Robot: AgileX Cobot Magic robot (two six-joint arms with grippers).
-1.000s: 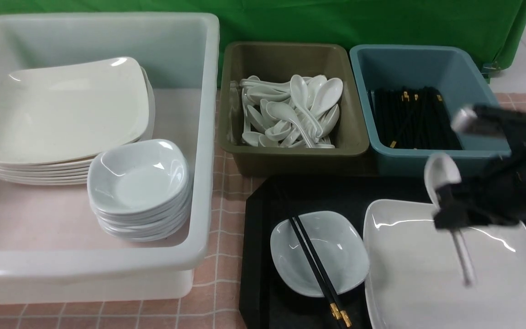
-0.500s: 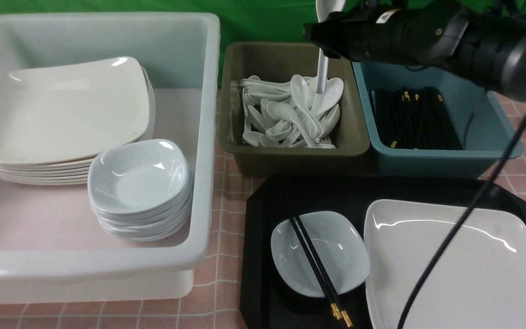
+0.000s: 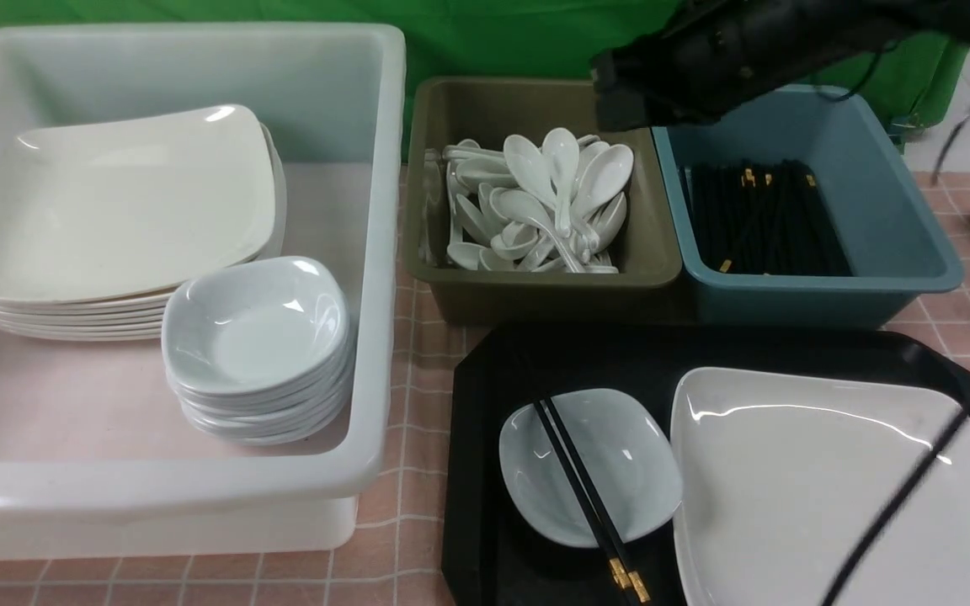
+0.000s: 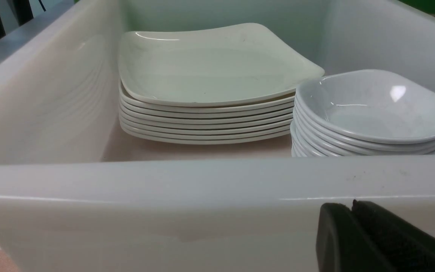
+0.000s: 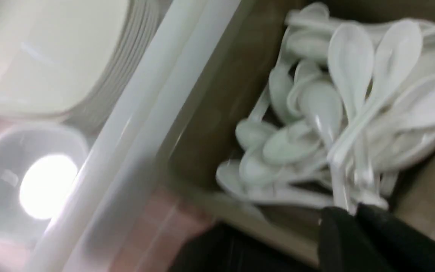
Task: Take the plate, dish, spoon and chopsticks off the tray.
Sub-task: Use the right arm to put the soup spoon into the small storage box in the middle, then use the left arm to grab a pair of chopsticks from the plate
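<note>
Hovering empty with jaws closed above the olive bin (image 3: pixel 535 282), where the spoon (image 3: pixel 565 156) seems dropped, the right gripper (image 3: pixel 615 93) should next pinch the thin chopsticks (image 3: pixel 578 480) lying across the dish (image 3: pixel 628 454) on the tray (image 3: pixel 477 421).

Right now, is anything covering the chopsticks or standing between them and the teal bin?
Nothing visible does. The chopsticks lie uncovered across the dish, and only bare tray lies between them and the teal bin, whose near wall they must be lifted over.

Black tray (image 3: pixel 477 421), white plate (image 3: pixel 813 488), bluish-white dish (image 3: pixel 628 463), black gold-banded chopsticks (image 3: pixel 586 495), olive bin (image 3: pixel 535 290), teal bin (image 3: pixel 788 299), pink checked tablecloth (image 3: pixel 418 353).
</note>
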